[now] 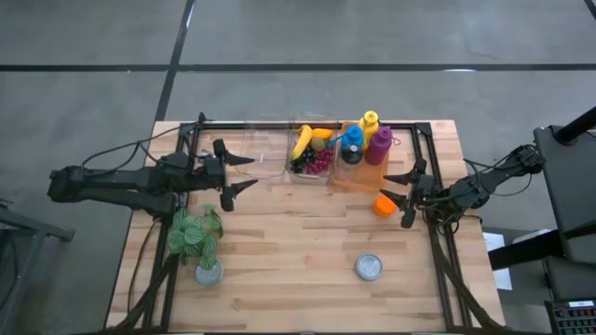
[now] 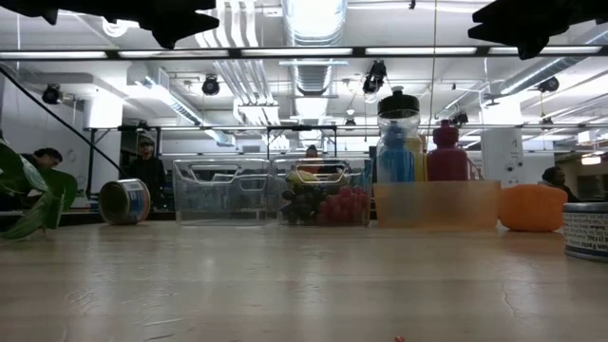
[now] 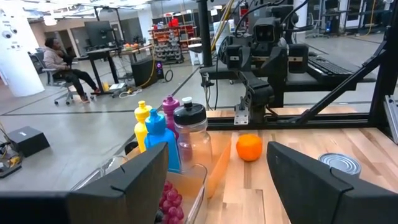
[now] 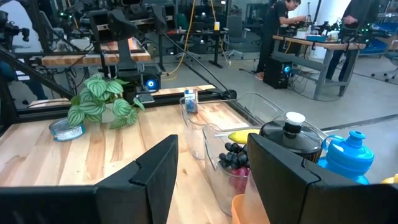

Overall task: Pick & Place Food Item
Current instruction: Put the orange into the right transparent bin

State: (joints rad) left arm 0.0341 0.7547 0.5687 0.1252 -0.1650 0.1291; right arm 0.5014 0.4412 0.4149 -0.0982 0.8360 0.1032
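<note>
The orange [image 1: 384, 206] rests on the tabletop [image 1: 298, 270] just at nine o'clock of the right gripper [image 1: 399, 198], whose fingers stand part-open and empty, apparently lined up to take it. At ten o'clock of the orange sits the clear fruit bin [image 1: 311, 154]; the left gripper [image 1: 244, 174] waits beyond, fingers wide and empty.

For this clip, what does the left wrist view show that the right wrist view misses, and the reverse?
Only the left wrist view shows the orange, the tin can lying beyond it, and the purple bottle.

Only the right wrist view shows the potted plant and the banana in the clear bin.

Both show the black-lidded clear bottle, the blue bottle and the grapes. Each looks past its own open tool.
</note>
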